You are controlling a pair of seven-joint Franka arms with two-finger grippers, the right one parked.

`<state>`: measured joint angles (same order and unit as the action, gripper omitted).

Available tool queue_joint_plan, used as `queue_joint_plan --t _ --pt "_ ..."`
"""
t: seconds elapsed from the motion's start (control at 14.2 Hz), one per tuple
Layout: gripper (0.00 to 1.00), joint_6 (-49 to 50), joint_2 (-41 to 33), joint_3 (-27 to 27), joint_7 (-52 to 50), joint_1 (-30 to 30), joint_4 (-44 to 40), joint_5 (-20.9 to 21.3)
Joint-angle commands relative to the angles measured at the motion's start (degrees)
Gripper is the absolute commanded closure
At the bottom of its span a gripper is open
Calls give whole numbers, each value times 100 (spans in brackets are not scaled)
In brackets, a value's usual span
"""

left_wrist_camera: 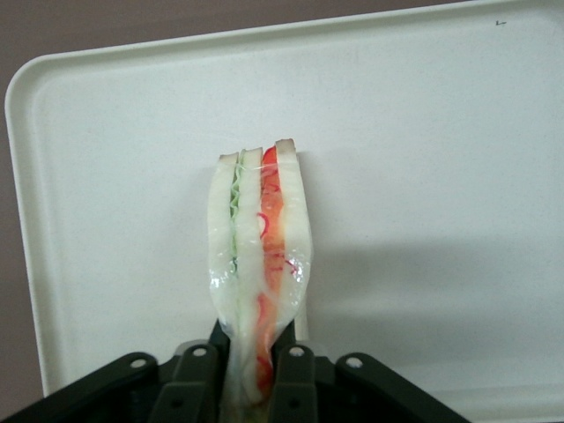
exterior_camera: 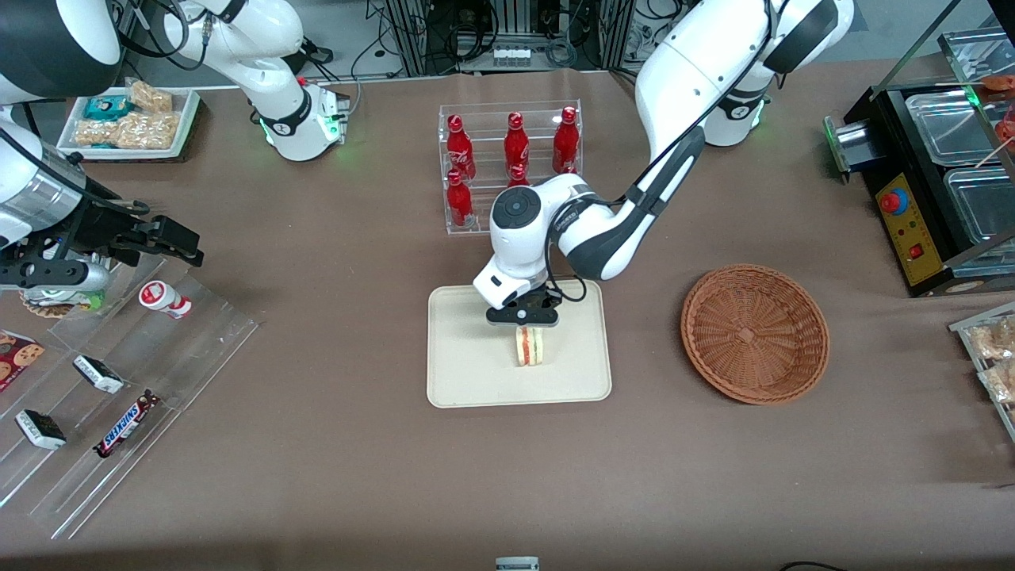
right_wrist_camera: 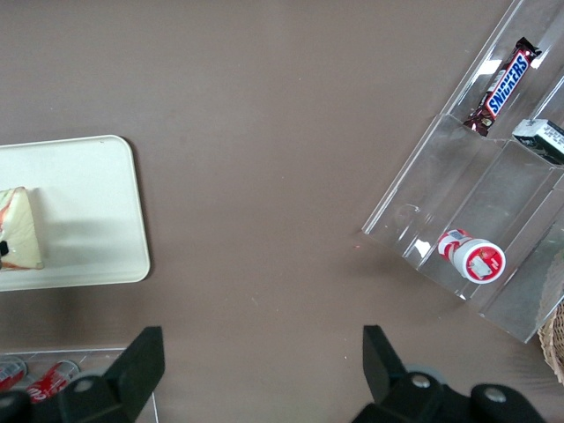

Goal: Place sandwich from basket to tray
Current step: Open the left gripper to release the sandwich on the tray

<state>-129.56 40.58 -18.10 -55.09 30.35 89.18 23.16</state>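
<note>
The sandwich is a wedge of white bread with green and orange-red layers. It stands on its edge over the middle of the cream tray. My left gripper is directly above it, shut on its upper end. In the left wrist view the black fingers pinch the sandwich from both sides, with the tray under it. The sandwich also shows at the edge of the right wrist view, on the tray. The reddish-brown wicker basket is empty, beside the tray toward the working arm's end.
A clear rack of red bottles stands farther from the front camera than the tray. Clear acrylic racks with snack bars and a small cup lie toward the parked arm's end. A black appliance stands toward the working arm's end.
</note>
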Motion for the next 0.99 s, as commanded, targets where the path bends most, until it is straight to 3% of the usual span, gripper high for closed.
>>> queue_joint_plan --t 0.0,0.14,0.28,0.64,0.92 --pt "0 1 20 70 16 50 -173 136" --pt "0 9 -137 79 7 -21 -173 127" --pt "0 219 -759 70 -72 -379 -68 22" --pt "0 1720 -2324 53 -100 -1898 -14 -1145" --pt "0 3215 -3344 61 1548 -3007 152 -1664"
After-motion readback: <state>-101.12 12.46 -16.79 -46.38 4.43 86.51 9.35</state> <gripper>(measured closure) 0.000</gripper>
